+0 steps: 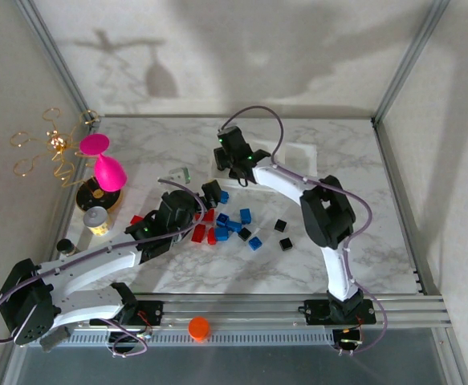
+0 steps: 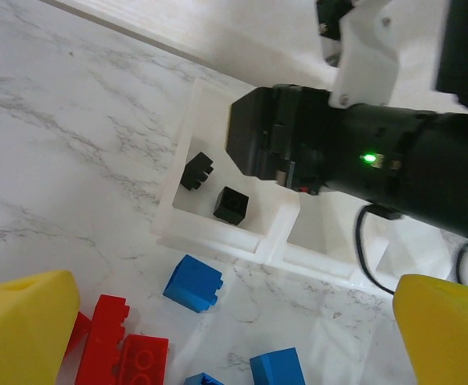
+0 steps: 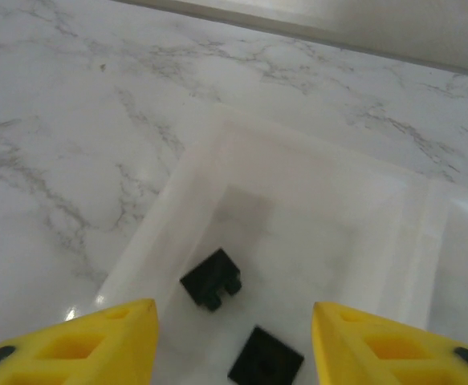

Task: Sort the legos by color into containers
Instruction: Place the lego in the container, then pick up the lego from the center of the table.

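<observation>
My right gripper [image 3: 234,346] hangs open over the left container [image 3: 298,200], with nothing between its yellow fingers [image 3: 81,345]. Two black legos [image 3: 211,278] lie loose on that container's floor. From above, the right gripper [image 1: 235,164] sits over the row of white containers [image 1: 302,152] at the back. My left gripper [image 2: 234,345] is open wide just in front of the containers [image 2: 217,237], above a blue lego [image 2: 193,282] and red legos [image 2: 113,349]. Several blue [image 1: 245,215], red [image 1: 200,233] and black [image 1: 280,225] legos lie scattered mid-table beside the left gripper [image 1: 211,192].
A pink goblet ornament [image 1: 109,168], a gold wire piece [image 1: 49,144] and a small grey canister [image 1: 95,218] stand at the left edge. An orange cap [image 1: 198,327] rests on the front rail. Metal frame posts border the marble table [image 1: 354,200].
</observation>
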